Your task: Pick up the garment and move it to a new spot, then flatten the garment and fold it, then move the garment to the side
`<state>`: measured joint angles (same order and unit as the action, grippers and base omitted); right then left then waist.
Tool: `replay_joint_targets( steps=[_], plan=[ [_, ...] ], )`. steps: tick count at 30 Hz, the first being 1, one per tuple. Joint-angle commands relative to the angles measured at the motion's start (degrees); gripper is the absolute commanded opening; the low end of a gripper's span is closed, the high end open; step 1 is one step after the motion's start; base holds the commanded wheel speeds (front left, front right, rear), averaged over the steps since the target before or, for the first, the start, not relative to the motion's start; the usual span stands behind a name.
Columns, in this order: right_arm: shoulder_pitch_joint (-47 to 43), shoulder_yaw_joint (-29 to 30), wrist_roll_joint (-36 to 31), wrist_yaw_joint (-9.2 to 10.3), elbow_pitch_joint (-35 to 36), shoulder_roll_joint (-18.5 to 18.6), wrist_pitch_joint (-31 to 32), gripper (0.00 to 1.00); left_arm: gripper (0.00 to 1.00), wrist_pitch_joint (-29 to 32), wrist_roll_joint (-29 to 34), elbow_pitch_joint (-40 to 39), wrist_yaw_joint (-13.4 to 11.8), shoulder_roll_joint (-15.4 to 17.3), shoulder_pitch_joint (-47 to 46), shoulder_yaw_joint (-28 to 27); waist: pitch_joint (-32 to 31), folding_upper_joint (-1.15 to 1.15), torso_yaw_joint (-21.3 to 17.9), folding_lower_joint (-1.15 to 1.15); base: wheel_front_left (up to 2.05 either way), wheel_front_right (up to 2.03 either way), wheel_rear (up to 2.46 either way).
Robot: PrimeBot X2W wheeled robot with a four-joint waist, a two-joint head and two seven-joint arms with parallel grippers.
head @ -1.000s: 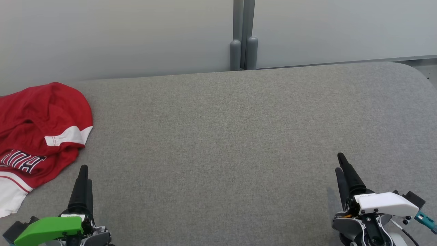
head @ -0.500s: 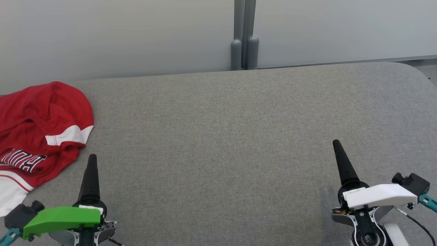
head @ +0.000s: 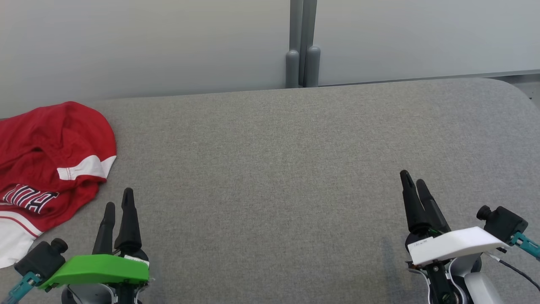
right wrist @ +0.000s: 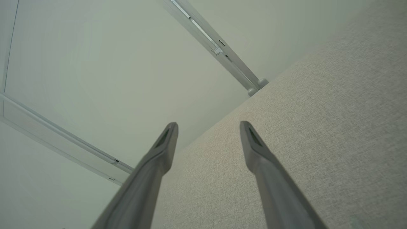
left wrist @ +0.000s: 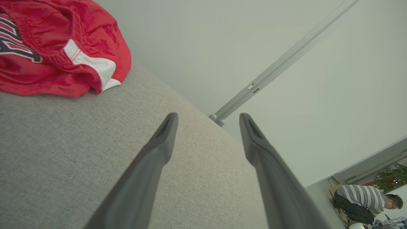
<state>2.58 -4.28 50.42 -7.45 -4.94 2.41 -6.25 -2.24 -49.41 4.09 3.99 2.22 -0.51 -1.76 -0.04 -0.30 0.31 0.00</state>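
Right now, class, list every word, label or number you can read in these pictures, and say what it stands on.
Red garment: large dark, white-edged letters, creased and cut by the picture's edge; no whole word reads.
Right gripper: small printed label on its white cover; too small to read.
Left gripper: white tag by its green cover; too small to read.

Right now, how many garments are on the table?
1. A red garment lies crumpled at the table's left end, ahead and left of the left gripper; it runs off the head view's edge, so another could be hidden there.
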Motion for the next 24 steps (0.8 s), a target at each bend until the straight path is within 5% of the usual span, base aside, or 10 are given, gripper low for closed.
replay_joint_targets(
  steps=[1, 24],
  plan=[
    [0.0, -0.3, -3.2, -0.03, 1.4, 0.3, -0.7, 1.00, 1.00, -0.8, 3.2, -1.0, -0.4, 0.6, 0.2, 0.4, 0.0, 0.11, 0.0, 0.00, 0.00, 0.00, 0.00],
    [-0.8, -2.4, -20.5, -0.03, 1.8, 0.4, -3.7, 1.00, 1.00, -5.1, 20.9, -1.1, -1.6, 2.0, 3.0, 3.9, -0.6, 0.17, 0.0, 0.00, 0.00, 0.00, 0.00]
  ],
)
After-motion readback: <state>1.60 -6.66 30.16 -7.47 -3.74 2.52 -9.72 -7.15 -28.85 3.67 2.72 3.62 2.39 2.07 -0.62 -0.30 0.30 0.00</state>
